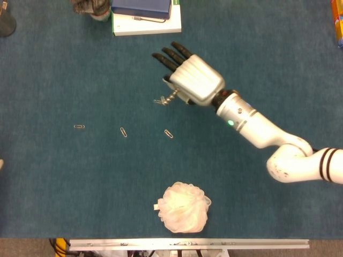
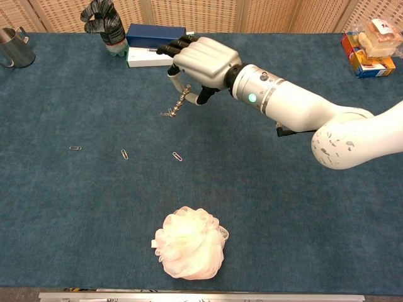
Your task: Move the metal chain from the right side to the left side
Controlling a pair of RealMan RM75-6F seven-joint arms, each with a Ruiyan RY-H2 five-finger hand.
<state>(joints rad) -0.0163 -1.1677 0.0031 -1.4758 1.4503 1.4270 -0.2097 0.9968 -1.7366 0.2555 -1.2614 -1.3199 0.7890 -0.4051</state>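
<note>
A white mesh puff (image 2: 189, 244) sits nearest, close to the front edge of the blue table (image 2: 315, 214), a little left of centre in the chest view.

Beyond it three paper clips lie in a loose row on the cloth: one (image 1: 169, 134) above the puff, a second (image 1: 124, 131) to its left, and a third (image 1: 79, 126) further left, each well apart from the next.

Past the clips, the right hand (image 1: 194, 80) reaches in over the middle of the table, its white arm stretching back to the right edge. It holds the chain (image 2: 177, 105) pinched under the palm, between the thumb and a finger, while the other dark-tipped fingers (image 1: 170, 56) stretch out straight and close together, pointing up and left. The chain hangs from the hand at a slant toward the left; whether its lower end touches the cloth I cannot tell. It is beyond the right-hand clip, near the table's middle.

A pale sliver at the left edge of the head view may be the left hand (image 1: 1, 164); its fingers cannot be made out.

At the far side, a blue box (image 2: 156, 36) lies on a white book (image 2: 160, 58). Left of these stands a dark knitted thing (image 2: 104, 24), and a metal cup (image 2: 14, 48) is in the far left corner. A packet of food (image 2: 369, 45) sits in the far right corner.
</note>
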